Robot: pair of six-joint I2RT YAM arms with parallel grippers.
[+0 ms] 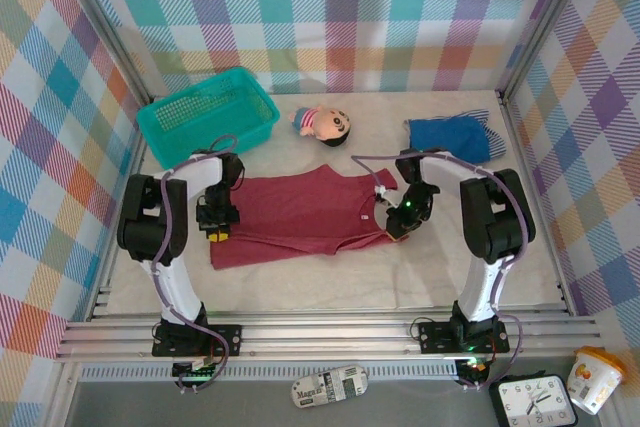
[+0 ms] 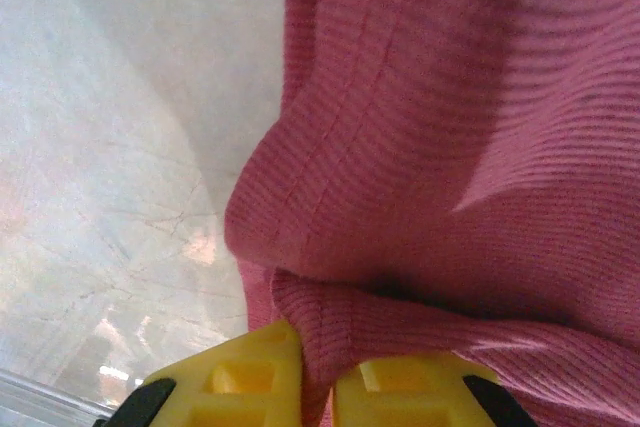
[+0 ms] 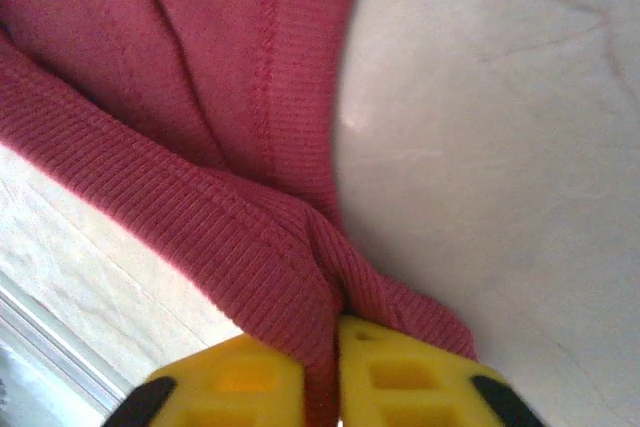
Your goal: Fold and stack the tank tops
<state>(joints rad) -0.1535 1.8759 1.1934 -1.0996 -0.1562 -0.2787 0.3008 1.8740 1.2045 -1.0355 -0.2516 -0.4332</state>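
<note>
Your left gripper (image 1: 217,233) is nearly closed, pinching the left edge of the dark red tank top (image 1: 300,212). Your right gripper (image 1: 392,219) pinches its right edge the same way, with cloth squeezed between the yellow fingers (image 3: 400,377). The top lies spread on the surface (image 1: 350,282) between both arms. The bright blue tank top (image 1: 445,137) sits crumpled at the back right.

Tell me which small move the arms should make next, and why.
Probably open the right gripper to let go of its end, while the left keeps hold: the left gripper and the right gripper each pinch an end of the dark red tank top, which lies spread flat, not yet folded, on the table.
</note>
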